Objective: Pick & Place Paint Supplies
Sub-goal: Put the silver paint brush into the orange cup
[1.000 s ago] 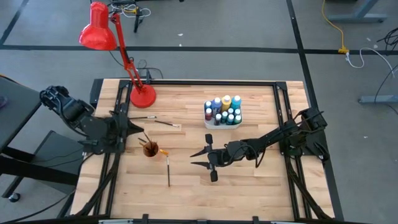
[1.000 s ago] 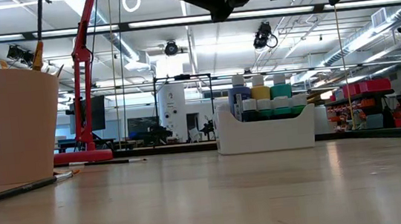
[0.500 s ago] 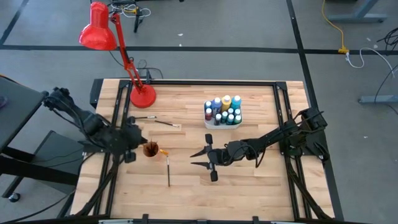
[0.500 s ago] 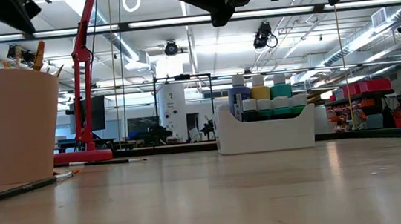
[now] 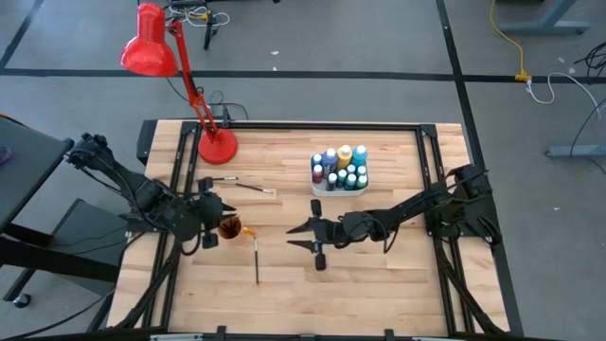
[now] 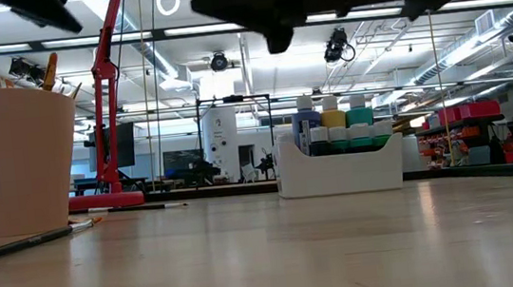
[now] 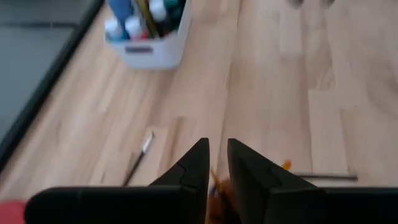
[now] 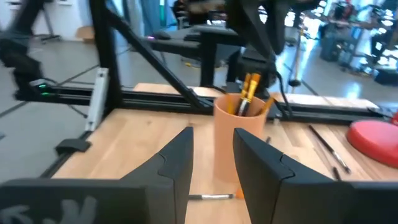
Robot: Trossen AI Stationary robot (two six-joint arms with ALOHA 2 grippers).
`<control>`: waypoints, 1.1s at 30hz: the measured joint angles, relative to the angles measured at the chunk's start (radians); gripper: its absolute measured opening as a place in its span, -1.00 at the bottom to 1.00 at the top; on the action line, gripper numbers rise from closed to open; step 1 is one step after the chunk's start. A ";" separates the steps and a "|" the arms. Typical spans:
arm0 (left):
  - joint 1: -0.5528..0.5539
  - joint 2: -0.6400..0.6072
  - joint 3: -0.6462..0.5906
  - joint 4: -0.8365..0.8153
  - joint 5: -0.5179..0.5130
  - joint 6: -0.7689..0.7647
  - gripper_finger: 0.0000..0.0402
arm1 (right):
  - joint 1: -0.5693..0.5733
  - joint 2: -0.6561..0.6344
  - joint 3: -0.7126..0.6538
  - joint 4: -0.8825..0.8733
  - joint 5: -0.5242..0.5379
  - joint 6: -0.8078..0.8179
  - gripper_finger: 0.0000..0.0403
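Left hand (image 5: 214, 210) hangs directly beside and above the orange cup (image 5: 229, 227) near the desk's left edge; its wrist view shows the two dark fingers (image 7: 193, 171) narrowly parted with nothing between them, orange brush tips blurred just beneath. Right hand (image 5: 305, 237) hovers over bare wood at desk centre, fingers (image 8: 177, 155) apart by a moderate gap, empty, pointed toward the cup.

Paint bottles (image 5: 341, 169): clustered upright in the white tray (image 5: 322, 188) toward the far right-centre of the desk (image 5: 379, 284). Blue, yellow and teal bottles distinguishable from above; the low view shows blue, yellow and teal bottles (image 6: 334, 124) with white caps along the tray's back row. No label or lettering readable on any bottle, tray or cup.

Paintbrushes: one lies on the desk just in front of the cup (image 5: 256, 260); two more lie between the cup and the red lamp's base (image 5: 255, 189). Several stand in the cup, orange handles up, seen from the right wrist view (image 8: 249, 93) and at the low view's edge.

Red desk lamp (image 5: 151, 43) stands at the far left corner. Low and right wrist views show the room behind: ceiling lights, shelving, machinery. High view alone shows both arms entire.
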 joint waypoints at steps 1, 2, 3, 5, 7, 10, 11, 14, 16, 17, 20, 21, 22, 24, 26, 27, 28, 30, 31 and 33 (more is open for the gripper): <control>0.000 0.000 0.000 0.026 -0.012 0.036 -0.70 | -0.005 0.016 0.014 -0.002 0.011 0.005 -0.41; 0.000 0.000 0.000 0.057 -0.025 0.073 -0.71 | -0.009 0.030 0.029 -0.013 0.023 0.009 -0.41; 0.000 -0.001 0.000 0.092 -0.043 0.112 -0.73 | -0.015 0.046 0.052 -0.034 0.037 0.015 -0.41; 0.000 -0.001 0.000 0.162 -0.073 0.180 -0.77 | -0.029 0.076 0.121 -0.132 0.086 0.023 -0.41; 0.000 -0.001 0.000 0.239 -0.087 0.236 -0.79 | -0.053 0.100 0.206 -0.313 0.143 0.025 -0.41; 0.000 -0.001 0.000 0.326 -0.070 0.286 -0.81 | -0.110 0.140 0.340 -0.603 0.155 0.030 -0.41; 0.000 -0.001 0.000 0.346 -0.058 0.299 -0.82 | -0.131 0.159 0.386 -0.667 0.133 0.045 -0.41; 0.000 -0.001 0.000 0.374 -0.017 0.318 -0.82 | -0.191 0.216 0.490 -0.789 0.042 0.064 -0.41; 0.000 0.000 0.000 0.371 0.003 0.322 -0.82 | -0.226 0.266 0.540 -0.796 -0.017 0.018 -0.41; 0.000 0.002 0.000 0.371 0.005 0.322 -0.82 | -0.241 0.287 0.557 -0.803 -0.040 -0.018 -0.41; 0.000 0.006 0.000 0.369 0.009 0.322 -0.82 | -0.279 0.361 0.599 -0.795 -0.054 -0.078 -0.36; 0.000 0.006 0.000 0.372 0.017 0.320 -0.82 | -0.291 0.379 0.604 -0.805 -0.054 -0.079 -0.34; 0.000 0.006 0.000 0.372 0.023 0.320 -0.82 | -0.302 0.399 0.615 -0.800 -0.054 -0.079 -0.30; 0.000 0.007 0.000 0.369 0.025 0.322 -0.82 | -0.326 0.422 0.620 -0.804 -0.055 -0.077 -0.23; 0.000 0.007 0.000 0.368 0.026 0.324 -0.82 | -0.349 0.433 0.625 -0.798 -0.055 -0.076 -0.14; 0.000 0.007 0.000 0.362 0.025 0.325 -0.82 | -0.362 0.433 0.625 -0.807 -0.054 -0.075 -0.10; 0.000 0.007 0.000 0.362 0.024 0.328 -0.82 | -0.372 0.432 0.626 -0.804 -0.054 -0.066 -0.06; 0.000 0.007 0.000 0.362 0.024 0.339 -0.82 | -0.395 0.431 0.627 -0.810 -0.056 -0.059 -0.01; 0.000 0.007 0.000 0.363 0.024 0.350 -0.83 | -0.406 0.431 0.627 -0.813 -0.063 -0.059 0.01; 0.000 0.007 0.000 0.362 0.024 0.362 -0.83 | -0.423 0.431 0.627 -0.816 -0.094 -0.058 0.03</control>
